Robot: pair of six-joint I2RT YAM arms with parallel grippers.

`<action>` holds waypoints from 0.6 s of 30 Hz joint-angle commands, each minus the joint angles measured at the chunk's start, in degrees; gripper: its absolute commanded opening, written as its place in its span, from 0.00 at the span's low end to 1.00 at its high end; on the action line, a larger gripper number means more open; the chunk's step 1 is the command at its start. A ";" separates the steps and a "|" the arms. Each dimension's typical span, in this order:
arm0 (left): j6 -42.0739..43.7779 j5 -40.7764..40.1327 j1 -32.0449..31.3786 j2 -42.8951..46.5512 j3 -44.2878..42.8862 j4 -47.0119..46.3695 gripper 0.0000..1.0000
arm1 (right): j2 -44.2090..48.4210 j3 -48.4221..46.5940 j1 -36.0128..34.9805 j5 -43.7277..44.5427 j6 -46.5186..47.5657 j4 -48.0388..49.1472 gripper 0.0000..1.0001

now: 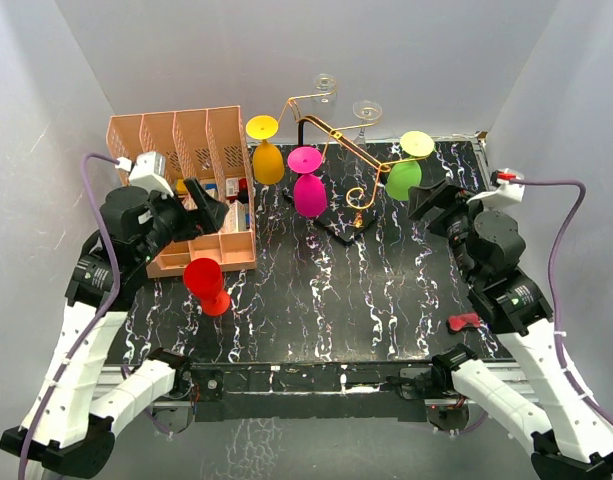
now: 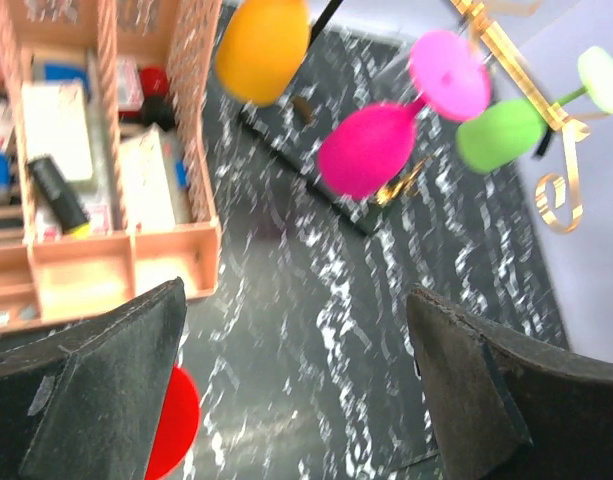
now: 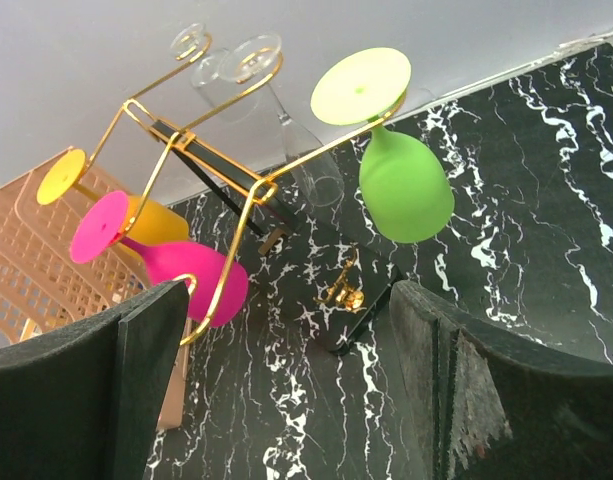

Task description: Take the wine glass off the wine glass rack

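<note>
Three coloured glasses hang on the one wine glass rack (image 1: 341,140): a yellow glass (image 1: 268,160), a pink glass (image 1: 308,192) and a green glass (image 1: 403,180). Two clear glasses hang there too. One red glass (image 1: 206,283) and one peach organiser (image 1: 176,135) stand on the counter (image 1: 336,290).

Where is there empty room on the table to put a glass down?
The bare marble table between the red glass and the small red object, in front of the wine glass rack. The back is crowded: hanging glasses, and the peach organiser back left.

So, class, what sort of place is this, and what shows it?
Probably a robot test cell: white walls box in a black marbled table, left arm and right arm bolted at its edge, a gold wine glass rack as prop.
</note>
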State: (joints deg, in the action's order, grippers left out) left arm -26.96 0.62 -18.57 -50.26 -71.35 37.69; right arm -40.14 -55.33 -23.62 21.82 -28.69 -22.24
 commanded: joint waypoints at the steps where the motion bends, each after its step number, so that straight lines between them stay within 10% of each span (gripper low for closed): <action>1: -0.68 1.83 -0.10 -0.15 -0.16 -15.90 0.90 | -2.51 -7.15 0.06 -1.10 0.07 -3.16 0.88; 18: 8.95 0.90 -0.07 0.08 9.56 -47.94 0.94 | -25.58 -27.98 0.11 -21.77 0.50 -4.86 0.88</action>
State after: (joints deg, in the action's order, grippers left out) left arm -23.70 1.72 -18.57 -52.42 -65.10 -2.44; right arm -62.96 -78.37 -23.57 11.38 -27.31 -29.06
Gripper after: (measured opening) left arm 0.938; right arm 0.884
